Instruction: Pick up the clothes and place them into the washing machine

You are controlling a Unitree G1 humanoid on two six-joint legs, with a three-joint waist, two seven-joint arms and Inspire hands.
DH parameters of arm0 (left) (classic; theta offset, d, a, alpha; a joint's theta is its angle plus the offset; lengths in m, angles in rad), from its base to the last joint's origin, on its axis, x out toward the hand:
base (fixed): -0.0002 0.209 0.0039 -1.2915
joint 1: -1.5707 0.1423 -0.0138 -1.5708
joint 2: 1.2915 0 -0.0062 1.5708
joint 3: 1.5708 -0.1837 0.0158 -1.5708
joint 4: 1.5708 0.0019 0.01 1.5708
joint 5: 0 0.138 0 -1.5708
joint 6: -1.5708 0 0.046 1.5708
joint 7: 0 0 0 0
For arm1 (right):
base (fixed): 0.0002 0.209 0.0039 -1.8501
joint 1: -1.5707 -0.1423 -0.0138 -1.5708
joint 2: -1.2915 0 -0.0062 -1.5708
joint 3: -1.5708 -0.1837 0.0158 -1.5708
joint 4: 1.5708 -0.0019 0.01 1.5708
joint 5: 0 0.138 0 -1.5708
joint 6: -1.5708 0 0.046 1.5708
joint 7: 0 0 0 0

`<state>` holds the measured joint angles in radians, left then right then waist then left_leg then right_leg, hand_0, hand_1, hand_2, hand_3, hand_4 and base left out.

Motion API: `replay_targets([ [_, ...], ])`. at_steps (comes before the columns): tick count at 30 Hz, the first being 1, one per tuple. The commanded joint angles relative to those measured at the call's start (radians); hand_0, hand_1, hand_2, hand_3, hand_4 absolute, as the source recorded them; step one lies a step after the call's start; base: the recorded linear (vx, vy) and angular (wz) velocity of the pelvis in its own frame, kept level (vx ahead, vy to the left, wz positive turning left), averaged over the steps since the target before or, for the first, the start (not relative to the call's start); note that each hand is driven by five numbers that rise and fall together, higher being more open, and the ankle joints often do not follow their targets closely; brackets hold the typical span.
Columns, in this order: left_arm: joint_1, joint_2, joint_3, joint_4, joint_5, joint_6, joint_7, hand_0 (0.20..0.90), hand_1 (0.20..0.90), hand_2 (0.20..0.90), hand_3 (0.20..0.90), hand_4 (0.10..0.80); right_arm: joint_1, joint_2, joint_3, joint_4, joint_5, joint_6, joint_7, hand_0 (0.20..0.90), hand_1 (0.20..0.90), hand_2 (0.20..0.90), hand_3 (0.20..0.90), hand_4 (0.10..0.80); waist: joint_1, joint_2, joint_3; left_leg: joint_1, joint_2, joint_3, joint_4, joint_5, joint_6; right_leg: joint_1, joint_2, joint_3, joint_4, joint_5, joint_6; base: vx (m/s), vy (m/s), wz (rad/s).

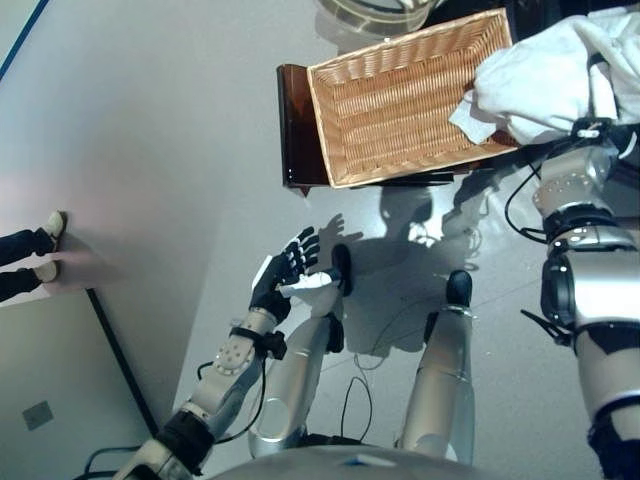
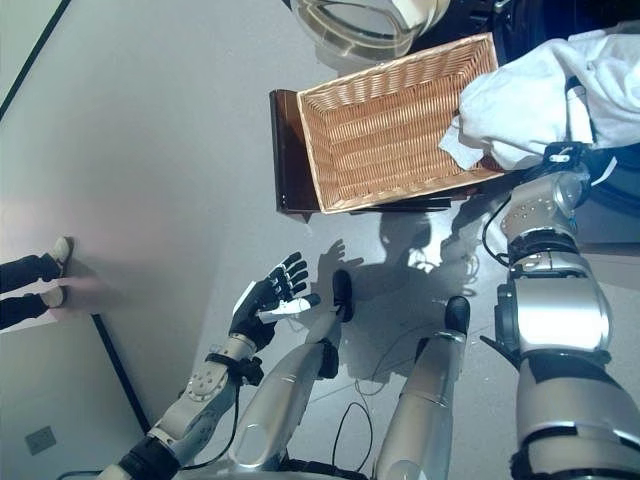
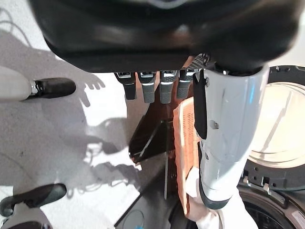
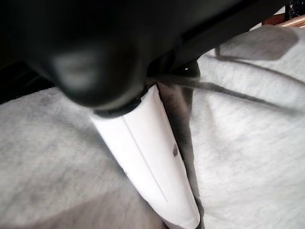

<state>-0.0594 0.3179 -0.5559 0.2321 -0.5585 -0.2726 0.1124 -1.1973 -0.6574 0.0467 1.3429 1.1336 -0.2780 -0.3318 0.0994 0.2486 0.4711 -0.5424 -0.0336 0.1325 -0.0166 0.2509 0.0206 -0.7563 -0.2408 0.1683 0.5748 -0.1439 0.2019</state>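
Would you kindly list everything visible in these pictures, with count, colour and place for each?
Basket: one, tan wicker, on the dark stand ahead of the robot; nothing on its visible floor.
Stand: one, dark brown wood, under the basket.
Clothes: one bundle, white, draped over the basket's right end and lifted off it.
Washing machine door: one, round, clear with a pale rim, beyond the basket.
Floor: grey, all around.
Person's shoes: two, pale, with dark trouser legs, at the left edge.
Left hand: dark, fingers spread, empty, high over the floor.
Right hand: white thumb pressed into the clothes; its fingers are hidden in the cloth.
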Motion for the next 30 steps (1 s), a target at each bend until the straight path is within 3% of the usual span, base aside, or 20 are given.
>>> replay_targets([
  [1,0.015,0.005,-0.002,-0.128,0.009,-0.102,0.0,0.9,0.9,0.9,0.9,0.8,-0.174,-0.175,0.109,-0.059,-0.055,-0.055,0.01,0.2,0.2,0.2,0.2,0.3,0.005,0.114,-0.02,-0.019,0.046,-0.014,0.116,-0.137,-0.096,0.009,0.042,0.001,-0.121,0.07,-0.07,0.0,0.0,0.0],
  [13,0.014,0.014,-0.006,-0.168,-0.003,-0.112,-0.01,0.9,0.9,0.9,0.9,0.8,-0.334,-0.306,0.242,-0.021,-0.111,-0.026,0.009,0.2,0.2,0.2,0.2,0.3,0.029,0.126,-0.029,-0.053,0.046,-0.017,0.085,-0.115,-0.108,-0.051,0.047,0.003,-0.087,0.051,-0.068,0.012,-0.018,0.02],
  [21,0.021,0.03,0.013,-0.21,-0.012,-0.126,0.001,0.9,0.9,0.9,0.9,0.8,-0.491,-0.384,0.408,0.001,-0.181,0.003,-0.003,0.2,0.2,0.2,0.2,0.3,0.045,0.117,-0.041,-0.088,0.046,-0.026,0.076,-0.11,-0.121,-0.099,0.047,0.0,-0.062,0.039,-0.069,0.025,-0.028,0.05],
  [30,0.012,0.024,0.03,-0.23,-0.019,-0.139,0.018,0.9,0.9,0.9,0.9,0.8,-0.587,-0.418,0.392,-0.033,-0.083,-0.08,-0.067,0.2,0.2,0.2,0.2,0.3,0.056,0.139,-0.056,-0.119,0.038,-0.028,0.045,-0.089,-0.131,-0.161,0.053,0.012,-0.033,0.028,-0.066,0.007,-0.003,0.02],
])
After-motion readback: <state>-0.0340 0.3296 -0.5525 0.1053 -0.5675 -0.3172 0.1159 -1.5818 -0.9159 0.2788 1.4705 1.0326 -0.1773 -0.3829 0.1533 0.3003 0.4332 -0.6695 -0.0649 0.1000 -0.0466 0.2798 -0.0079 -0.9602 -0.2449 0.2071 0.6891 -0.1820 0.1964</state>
